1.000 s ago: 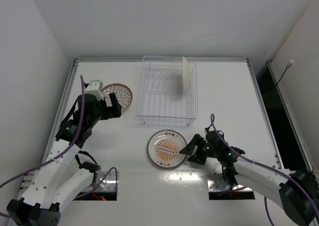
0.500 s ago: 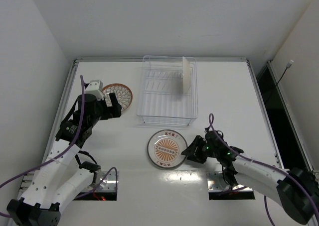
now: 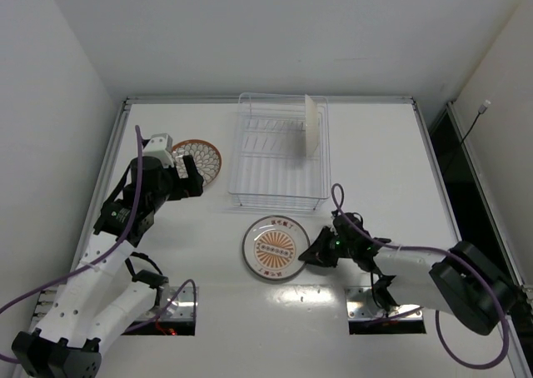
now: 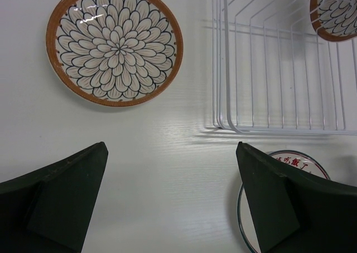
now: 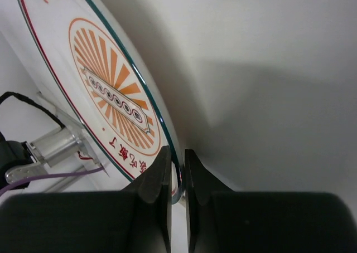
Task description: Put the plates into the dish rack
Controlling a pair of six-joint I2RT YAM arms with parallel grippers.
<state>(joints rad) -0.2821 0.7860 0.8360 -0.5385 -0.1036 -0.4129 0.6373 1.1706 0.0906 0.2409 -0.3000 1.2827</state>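
Plate with the sunburst centre [image 3: 273, 249] sits on the table [image 3: 383, 170] just in front of the dish rack [image 3: 279, 157]; right gripper [image 5: 177, 172] is pinched onto its right rim, one finger either side. Left gripper [image 4: 172, 152] hangs with jaws spread wide, holding nothing, near the lattice plate [image 4: 114, 44] lying flat left of the rack; second lattice plate [image 3: 312, 126] stands on edge in the rack's right side.
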